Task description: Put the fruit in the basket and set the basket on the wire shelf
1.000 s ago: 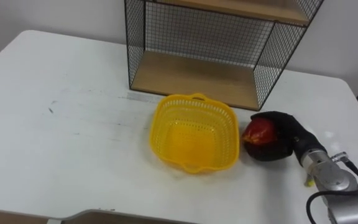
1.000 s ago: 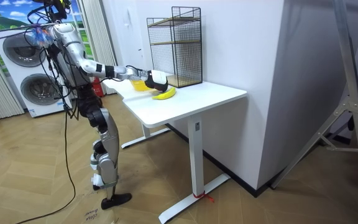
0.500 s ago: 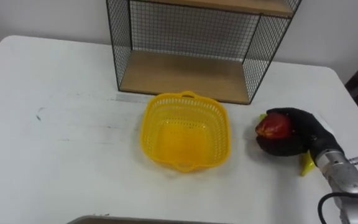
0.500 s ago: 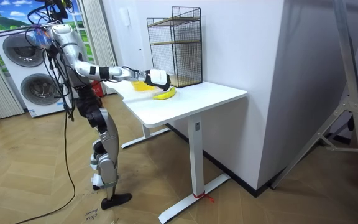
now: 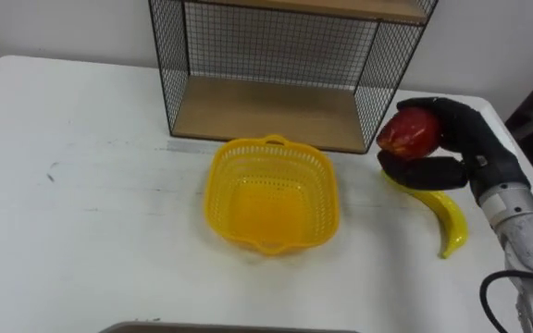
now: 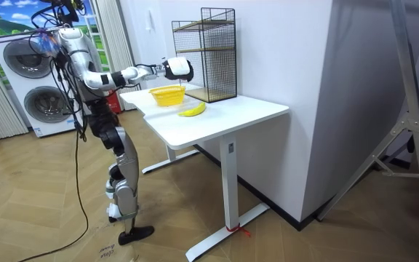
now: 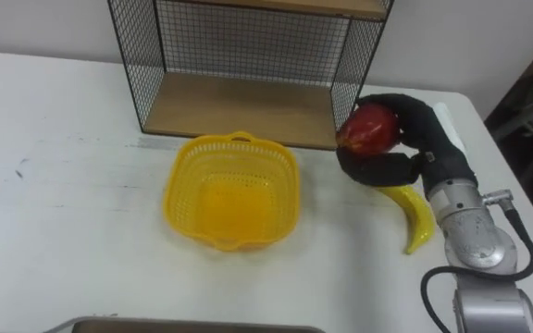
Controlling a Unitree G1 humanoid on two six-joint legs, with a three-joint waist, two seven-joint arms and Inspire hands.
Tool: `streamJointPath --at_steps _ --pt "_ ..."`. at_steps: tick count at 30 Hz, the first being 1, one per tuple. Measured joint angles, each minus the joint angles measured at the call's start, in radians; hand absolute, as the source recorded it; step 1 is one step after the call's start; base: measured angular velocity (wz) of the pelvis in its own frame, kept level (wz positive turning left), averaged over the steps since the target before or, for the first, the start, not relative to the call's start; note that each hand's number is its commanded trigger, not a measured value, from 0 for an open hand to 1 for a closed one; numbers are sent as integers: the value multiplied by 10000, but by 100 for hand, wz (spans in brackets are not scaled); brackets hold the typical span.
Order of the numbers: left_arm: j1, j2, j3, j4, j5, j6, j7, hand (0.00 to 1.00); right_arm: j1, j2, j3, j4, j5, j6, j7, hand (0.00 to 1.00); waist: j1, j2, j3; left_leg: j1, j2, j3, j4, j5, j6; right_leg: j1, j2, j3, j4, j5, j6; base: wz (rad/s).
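Step in hand: loading the first fruit. The right hand (image 5: pixel 468 139) was closed round a red apple (image 5: pixel 409 132) and held it clear of the tabletop (image 5: pixel 81 185), right of the yellow basket (image 5: pixel 271 194) and near the front right corner of the wire shelf (image 5: pixel 266 116). The basket stood empty just in front of the shelf's lower board. A banana (image 5: pixel 444 220) lay on the tabletop beneath the hand. Judgement: the next move called for carrying the apple left over the basket's rim and releasing it low. The banana and the basket's transfer to the shelf remained outstanding.
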Motion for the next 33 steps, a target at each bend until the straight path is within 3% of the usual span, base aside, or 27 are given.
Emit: streamJointPath --at_steps 11,20,25,33 --pt "-225 -5 -129 -2 6 -239 -1 0 -9 -1 165 -913 -11 -1 383 100 51 -17 32 -192 0 25 7 1 0 -219 10 2 30 7 -10 0" --pt "-346 117 -503 -40 -42 -304 24 0 -31 12 1261 -1847 -7 17 1158 100 307 -188 19 -277 -1 71 5 1 0 -334 18 119 8 7 -9 -2" --pt "-372 124 -580 -39 -52 -302 23 0 -43 26 1502 -1908 -45 24 1570 100 512 -255 63 -255 -1 50 16 1 0 -289 18 109 -7 8 -8 0" --pt "-405 120 -592 -23 -58 -289 23 0 -42 53 1671 -2052 -494 224 2151 97 591 -135 141 -263 1 41 34 1 1 -277 25 126 6 32 -20 0"
